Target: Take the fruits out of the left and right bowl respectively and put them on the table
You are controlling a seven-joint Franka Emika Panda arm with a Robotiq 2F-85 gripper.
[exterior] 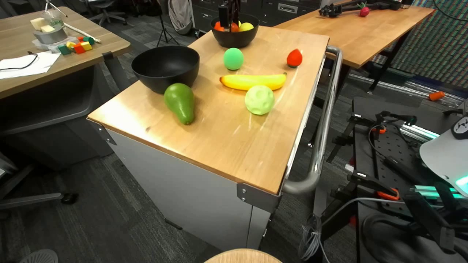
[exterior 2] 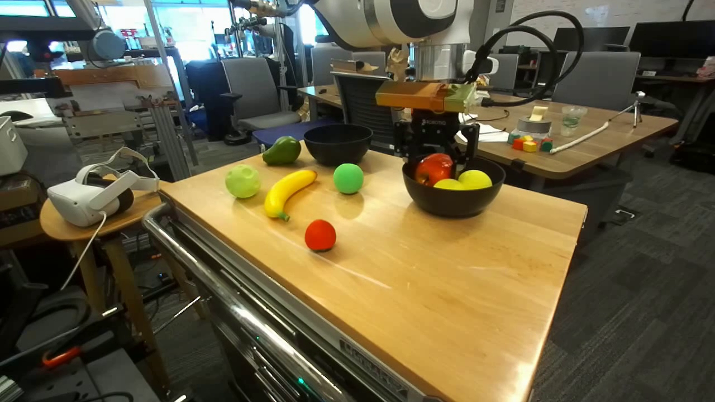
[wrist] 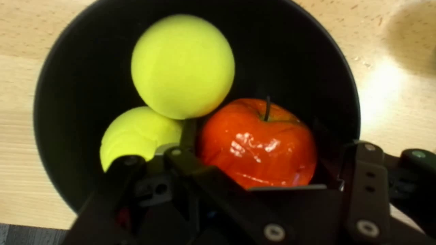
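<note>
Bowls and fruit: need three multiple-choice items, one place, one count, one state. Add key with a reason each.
1. Where is the red apple?
A) on the floor
B) in a black bowl
C) on the stool

2. How many round yellow fruits show in the wrist view?
A) two
B) three
C) five

3. How does the other bowl, next to the avocado, stand?
A) upside down
B) on its side
C) upright

1 B: the wrist view shows it inside the bowl's rim.
2 A: one shows whole, the other partly hidden.
3 C: its mouth faces up in both exterior views.
</note>
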